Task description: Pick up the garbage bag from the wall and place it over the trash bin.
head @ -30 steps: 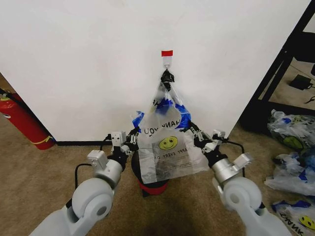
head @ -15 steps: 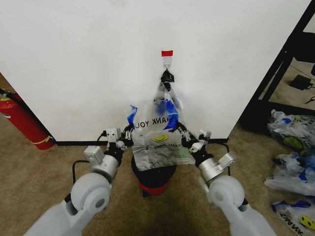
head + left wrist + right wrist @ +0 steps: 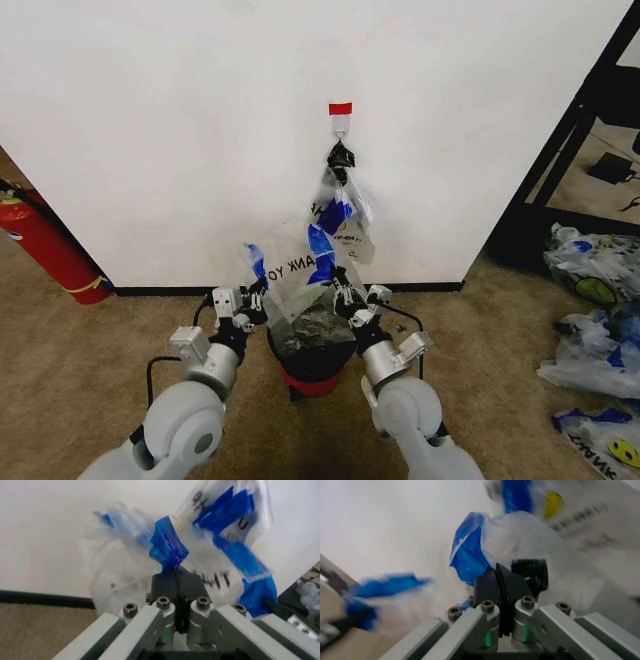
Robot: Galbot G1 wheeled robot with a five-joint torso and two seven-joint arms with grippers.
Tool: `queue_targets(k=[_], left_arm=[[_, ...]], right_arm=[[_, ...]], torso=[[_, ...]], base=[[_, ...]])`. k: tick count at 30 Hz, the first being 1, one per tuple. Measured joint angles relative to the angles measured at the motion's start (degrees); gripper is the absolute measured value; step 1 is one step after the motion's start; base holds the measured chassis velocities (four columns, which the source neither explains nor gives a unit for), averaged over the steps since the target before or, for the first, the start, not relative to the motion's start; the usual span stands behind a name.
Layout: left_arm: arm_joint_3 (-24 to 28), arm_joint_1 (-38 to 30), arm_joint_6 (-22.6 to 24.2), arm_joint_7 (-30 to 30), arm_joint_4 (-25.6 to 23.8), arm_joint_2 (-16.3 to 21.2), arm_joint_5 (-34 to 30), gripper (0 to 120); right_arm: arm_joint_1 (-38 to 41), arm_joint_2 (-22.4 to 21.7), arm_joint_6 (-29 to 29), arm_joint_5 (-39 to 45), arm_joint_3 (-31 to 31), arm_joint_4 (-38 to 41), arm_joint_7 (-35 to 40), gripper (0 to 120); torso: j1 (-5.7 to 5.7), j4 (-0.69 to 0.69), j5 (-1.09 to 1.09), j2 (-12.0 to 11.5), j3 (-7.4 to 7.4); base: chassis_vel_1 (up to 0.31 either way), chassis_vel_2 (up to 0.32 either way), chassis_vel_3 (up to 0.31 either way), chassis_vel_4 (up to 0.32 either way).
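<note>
A plain white wall (image 3: 150, 130) with a black baseboard is seen behind the work, with a small red tape strip (image 3: 340, 108) and a metal hook (image 3: 341, 126) on it. From the hook a narrow bundle of like bags (image 3: 341, 205) is hung by a black clip (image 3: 341, 156). Below it, on the carpet, the trash bin (image 3: 312, 368) is stood close to the wall, and the garbage bag (image 3: 300, 275) is held over its mouth, its lower part already lowered inside the rim.

The bag is gripped at both sides. The left gripper (image 3: 250, 298) is clamped tight on a blue handle patch at the bin's left edge; in the left wrist view the pads (image 3: 169, 587) are seen pressed together on the blue film. The right gripper (image 3: 343, 300) is likewise pinched on blue plastic at the bin's right edge, as the right wrist view confirms (image 3: 501, 588).

The bag is judged only partly seated. Because the film is thin and slack, a tear could be caused by the grippers being drawn too far apart. The rim could be missed on one side if the mouth is not spread evenly, and the bag would then slump inside. The hanging bundle, just above, could be snagged. The light bin might be nudged or tipped.
</note>
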Motion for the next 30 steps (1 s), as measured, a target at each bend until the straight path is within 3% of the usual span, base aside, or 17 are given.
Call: queue_targets(k=[5, 12, 20, 30], left_arm=[[0.17, 2.81, -0.56, 0.11, 0.93, -0.11, 0.81, 0], [2.94, 6.88, 0.12, -0.64, -0.44, -0.7, 4.04, 0], [3.03, 9.15, 1.33, -1.38, 1.21, -0.01, 4.87, 0], [1.51, 9.96, 5.78, -4.02, -1.63, 4.17, 2.84, 0]], right_arm=[[-1.7, -1.73, 0.62, -0.65, 1.09, -1.32, 0.4, 0], [-6.51, -9.81, -2.66, -0.2, 3.46, 5.61, 2.87, 0], [-9.13, -12.62, -4.32, -1.79, 4.01, 5.5, 4.24, 0], [-11.6, -15.84, -7.91, 0.83, 4.97, 8.97, 8.07, 0]], torso=[[0.0, 0.02, 0.01, 0.0, 0.0], [0.0, 0.0, 0.01, 0.0, 0.0], [0.0, 0.01, 0.0, 0.0, 0.0], [0.0, 0.01, 0.0, 0.0, 0.0]], base=[[0.0, 0.0, 0.0, 0.0], [0.0, 0.0, 0.0, 0.0], [0.0, 0.0, 0.0, 0.0], [0.0, 0.0, 0.0, 0.0]])
